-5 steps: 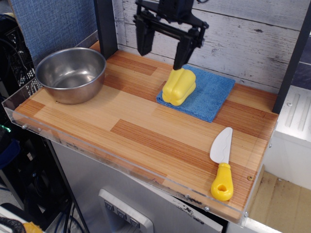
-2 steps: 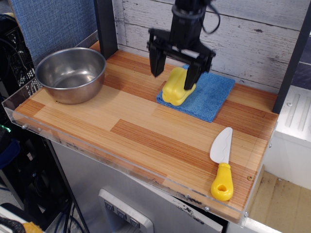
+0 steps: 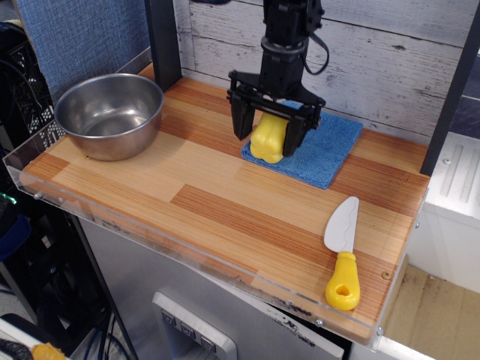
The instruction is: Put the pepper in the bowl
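The yellow pepper [image 3: 268, 141] lies on a blue cloth [image 3: 324, 147] at the back middle of the wooden board. My gripper [image 3: 268, 136] has come down over it from above. Its black fingers [image 3: 241, 124] stand on either side of the pepper, open around it, with the tips near the cloth. The pepper rests on the cloth and is not lifted. The shiny steel bowl [image 3: 110, 114] stands empty at the back left corner of the board, well to the left of the gripper.
A toy knife [image 3: 343, 255] with a white blade and yellow handle lies at the front right. A dark post [image 3: 163, 41] stands behind the bowl, another at the right edge [image 3: 450, 97]. A clear acrylic lip [image 3: 187, 259] runs along the board's front.
My gripper has come down from above the pepper until its fingers straddle it. The pepper, bowl and knife have stayed where they were.
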Controlling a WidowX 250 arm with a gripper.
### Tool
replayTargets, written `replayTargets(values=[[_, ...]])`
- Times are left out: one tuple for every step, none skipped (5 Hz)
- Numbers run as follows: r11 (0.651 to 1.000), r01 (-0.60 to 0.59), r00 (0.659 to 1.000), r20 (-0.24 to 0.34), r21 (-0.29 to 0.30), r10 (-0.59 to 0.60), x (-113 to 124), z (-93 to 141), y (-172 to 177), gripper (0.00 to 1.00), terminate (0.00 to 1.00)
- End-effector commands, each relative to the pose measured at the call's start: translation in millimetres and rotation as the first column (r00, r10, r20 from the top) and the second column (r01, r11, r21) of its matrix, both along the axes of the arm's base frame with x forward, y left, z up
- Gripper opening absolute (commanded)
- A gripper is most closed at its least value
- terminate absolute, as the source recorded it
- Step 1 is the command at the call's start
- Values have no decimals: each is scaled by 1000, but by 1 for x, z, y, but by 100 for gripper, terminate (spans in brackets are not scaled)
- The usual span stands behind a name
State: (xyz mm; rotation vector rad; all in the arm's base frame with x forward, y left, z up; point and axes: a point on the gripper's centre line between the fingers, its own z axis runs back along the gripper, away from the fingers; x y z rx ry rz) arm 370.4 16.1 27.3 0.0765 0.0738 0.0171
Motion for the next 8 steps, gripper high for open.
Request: replayTargets(values=[[1000,-18,998,55,7,18,10,9,2,0,0],[1000,-27,996,80,8,26,8,18,3,0,0],[1000,-28,991,130,3,28,3,36,5,0,0],[1000,-15,984,178,-22,18,-3,70,7,0,0],[999,-22,985,172,-38,28,-14,101,22,0,0],[998,-56,992,114,-36,60,-28,111,61,0,0],[994,-110,993,37,-7,110,-38,110,102,0,0],[990,-141,990,26,10,140,-51,105,131,0,0]])
